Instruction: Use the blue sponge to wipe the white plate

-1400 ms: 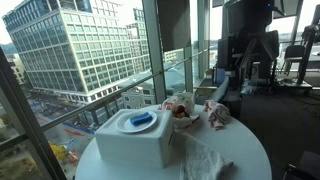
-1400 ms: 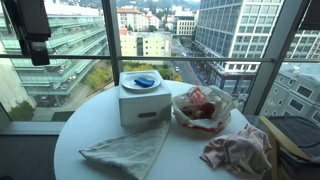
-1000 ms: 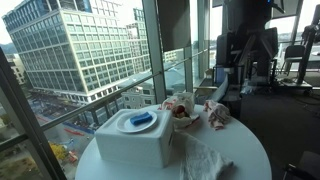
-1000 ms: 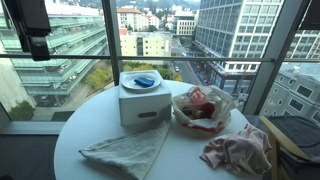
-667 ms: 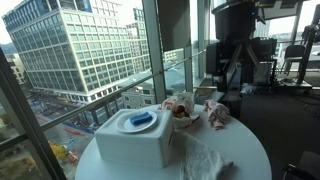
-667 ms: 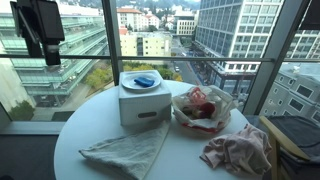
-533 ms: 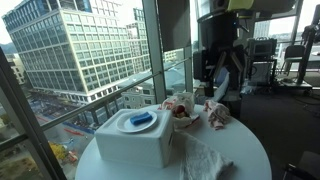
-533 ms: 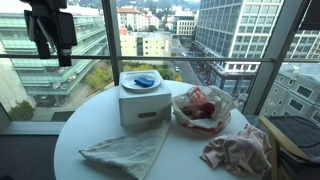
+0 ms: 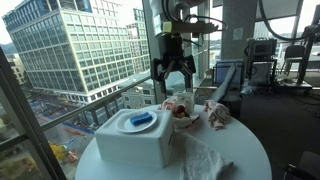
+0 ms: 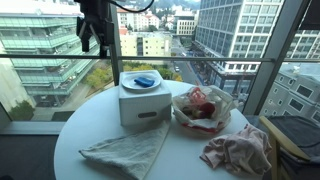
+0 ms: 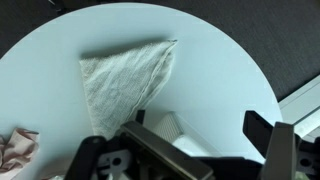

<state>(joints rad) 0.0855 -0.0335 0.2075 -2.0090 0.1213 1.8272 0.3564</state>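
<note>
A blue sponge (image 9: 141, 120) (image 10: 144, 80) lies on a white plate (image 9: 126, 126) (image 10: 132, 86), which sits on top of a white box (image 9: 135, 148) (image 10: 143, 108) on the round white table. My gripper (image 9: 172, 78) (image 10: 97, 44) hangs high in the air, above and to the side of the box, open and empty, fingers pointing down. In the wrist view the gripper (image 11: 198, 122) is open over the table, with a corner of the box (image 11: 172, 128) below it. Plate and sponge are hidden there.
A grey towel (image 9: 205, 160) (image 10: 125, 152) (image 11: 125, 78) lies flat on the table (image 10: 185, 150). A clear bag with red contents (image 9: 182, 108) (image 10: 200, 105) and a crumpled pink cloth (image 9: 217, 115) (image 10: 238, 150) (image 11: 14, 150) lie near the box. Glass windows stand close behind the table.
The arm has swung in from the edge of both exterior views to a spot high over the table near the box. Nothing on the table has moved.
</note>
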